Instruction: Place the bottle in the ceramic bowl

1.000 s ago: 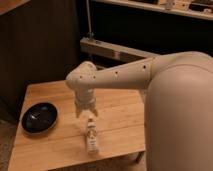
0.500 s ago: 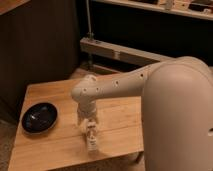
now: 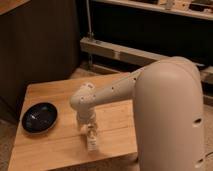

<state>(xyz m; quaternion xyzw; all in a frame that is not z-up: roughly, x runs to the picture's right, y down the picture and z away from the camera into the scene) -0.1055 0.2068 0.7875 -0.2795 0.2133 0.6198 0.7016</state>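
White hand hangs over slim bottle on wooden table.

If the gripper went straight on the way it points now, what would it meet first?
Probably the small slim white bottle on the wooden table, right below the gripper, though depth is unclear. The shallow black ceramic bowl lies off to the side, outside that line.

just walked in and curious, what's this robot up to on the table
The robot's one arm reaches over the wooden table, with its gripper down at the top of the small white bottle. The bottle stands upright near the table's front edge. The dark ceramic bowl sits apart from it, further left in the camera view. The bottle is not yet in the bowl.
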